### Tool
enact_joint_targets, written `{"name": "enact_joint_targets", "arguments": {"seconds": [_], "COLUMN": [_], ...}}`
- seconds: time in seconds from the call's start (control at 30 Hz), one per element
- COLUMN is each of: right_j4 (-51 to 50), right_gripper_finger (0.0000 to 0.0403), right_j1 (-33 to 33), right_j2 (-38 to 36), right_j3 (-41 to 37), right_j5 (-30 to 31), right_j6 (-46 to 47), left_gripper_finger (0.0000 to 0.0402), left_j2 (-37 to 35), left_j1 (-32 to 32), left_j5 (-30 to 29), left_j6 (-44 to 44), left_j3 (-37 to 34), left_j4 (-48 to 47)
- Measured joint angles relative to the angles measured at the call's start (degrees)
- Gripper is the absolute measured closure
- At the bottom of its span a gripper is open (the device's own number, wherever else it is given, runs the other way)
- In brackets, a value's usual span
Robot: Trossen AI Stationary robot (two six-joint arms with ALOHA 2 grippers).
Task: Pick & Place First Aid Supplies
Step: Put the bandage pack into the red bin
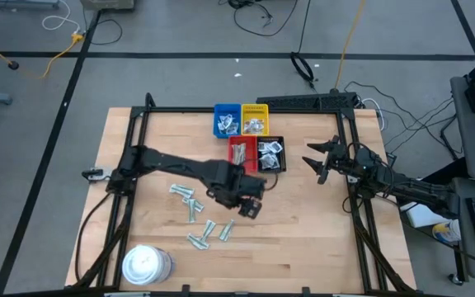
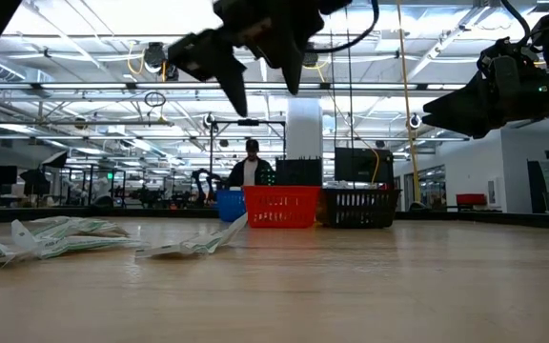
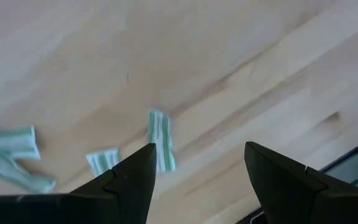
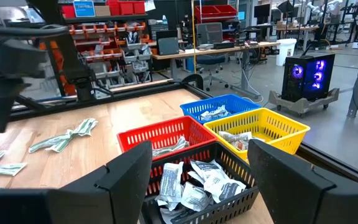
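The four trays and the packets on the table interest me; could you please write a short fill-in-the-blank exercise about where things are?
1. The black tray holds white ____.
2. Beside the blue tray at the back stands the ____ tray.
3. The left gripper hangs above the table with its fingers ____ and nothing between them.
4. The striped packets lie loose on the ____ table.

Missing words: packets; yellow; open; wooden

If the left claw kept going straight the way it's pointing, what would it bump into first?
Probably bare wooden table. The left claw hangs open and empty above it, aiming down at the boards. The nearest green-striped packet lies just off its line, by one finger, though depth is hard to judge.
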Motion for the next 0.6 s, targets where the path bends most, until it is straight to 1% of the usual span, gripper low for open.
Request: {"name": "enact_joint_targets", "arguments": {"seconds": [0.13, 0.33, 0.6], "right_j4": [-0.02, 0.00, 0.00], "right_gripper_finger": [0.0143, 0.0140, 0.0141], "right_j1": [0.01, 0.00, 0.00], "right_j2": [0.01, 0.01, 0.02], "right_j3": [0.00, -0.01, -0.01], "right_j5": [0.00, 0.01, 0.01], "right_j6": [-0.01, 0.01, 0.01], "left_gripper_finger": [0.0151, 0.0151, 0.0151], "left_j2": [0.00, 0.00, 0.56], "left_j1": [-2.80, -5.55, -7.72], "left_j5": [-0.89, -1.55, -2.38], "left_j6": [-3.59, -5.06, -7.41], "left_j3": [0.00, -0.15, -7.25], "left_j4": [-3.07, -5.12, -0.77]}}
